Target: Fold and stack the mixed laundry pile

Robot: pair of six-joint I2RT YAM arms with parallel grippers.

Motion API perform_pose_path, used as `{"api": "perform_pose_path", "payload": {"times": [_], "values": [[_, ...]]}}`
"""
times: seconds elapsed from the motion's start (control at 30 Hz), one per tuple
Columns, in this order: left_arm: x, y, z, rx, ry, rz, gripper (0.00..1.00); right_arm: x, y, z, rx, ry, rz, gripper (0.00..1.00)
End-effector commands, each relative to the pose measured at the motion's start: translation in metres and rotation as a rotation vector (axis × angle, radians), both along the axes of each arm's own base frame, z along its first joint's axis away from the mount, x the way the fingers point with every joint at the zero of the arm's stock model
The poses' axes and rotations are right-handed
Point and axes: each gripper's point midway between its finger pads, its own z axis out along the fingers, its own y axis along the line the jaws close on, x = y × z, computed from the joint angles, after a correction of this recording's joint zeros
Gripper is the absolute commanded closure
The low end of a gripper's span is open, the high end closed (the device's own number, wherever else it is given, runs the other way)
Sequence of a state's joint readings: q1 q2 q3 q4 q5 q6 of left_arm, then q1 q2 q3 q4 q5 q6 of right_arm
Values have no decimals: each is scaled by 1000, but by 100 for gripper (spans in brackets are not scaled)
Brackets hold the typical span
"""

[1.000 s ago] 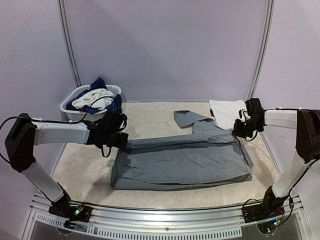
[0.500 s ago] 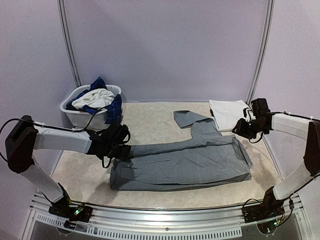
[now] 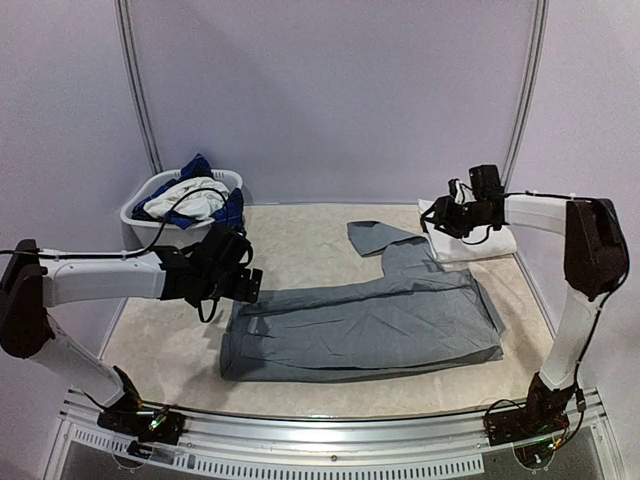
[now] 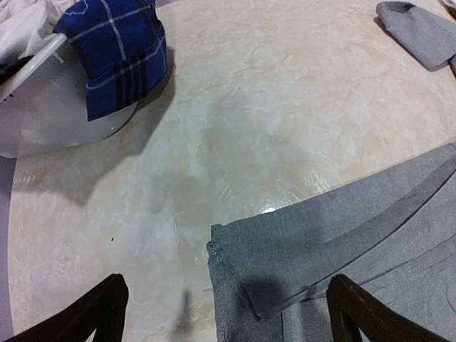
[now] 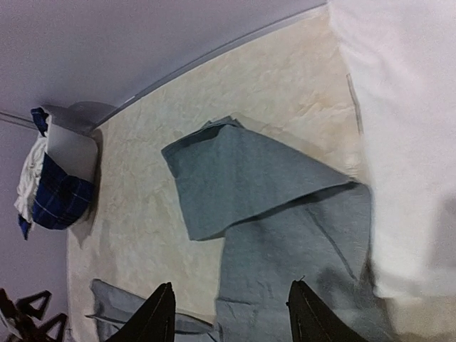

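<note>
A plain grey T-shirt (image 3: 370,325) lies flat in the middle of the table, its far long edge folded over and one sleeve (image 3: 375,236) sticking out toward the back. My left gripper (image 3: 243,285) hovers open over the shirt's left folded corner (image 4: 285,249), its fingers (image 4: 92,313) wide apart with nothing between them. My right gripper (image 3: 440,218) hangs open above a folded white garment (image 3: 465,235), next to the sleeve, and holds nothing. The rest of the laundry pile, a blue plaid piece (image 4: 117,50) and white pieces (image 3: 185,198), sits in the basket.
The white oval basket (image 3: 140,228) stands at the back left corner, with plaid cloth hanging over its rim. The folded white garment (image 5: 406,142) lies at the back right, close to the table's right edge. A pale wall closes the back.
Both grippers have opened and let go of the grey shirt's folded edge, which now lies on the shirt. The right arm has swung back and left toward the white garment.
</note>
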State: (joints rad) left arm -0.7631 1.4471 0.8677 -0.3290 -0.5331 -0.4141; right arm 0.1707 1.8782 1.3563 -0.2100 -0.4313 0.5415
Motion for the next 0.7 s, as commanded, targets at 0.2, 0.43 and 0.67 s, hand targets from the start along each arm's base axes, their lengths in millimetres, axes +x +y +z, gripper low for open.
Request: {"api": "perform_pose_path", "payload": {"times": [0.2,0.43,0.67], "values": [[-8,4,-9,19,15,-8,0,56,71,-51,348,98,-58,45],[-7,1,-11,17,18,-19,0,66,70,-81,398,134,-126,45],[-7,0,-13,20,20,-24,1,61,77,-93,454,175,-127,46]]}}
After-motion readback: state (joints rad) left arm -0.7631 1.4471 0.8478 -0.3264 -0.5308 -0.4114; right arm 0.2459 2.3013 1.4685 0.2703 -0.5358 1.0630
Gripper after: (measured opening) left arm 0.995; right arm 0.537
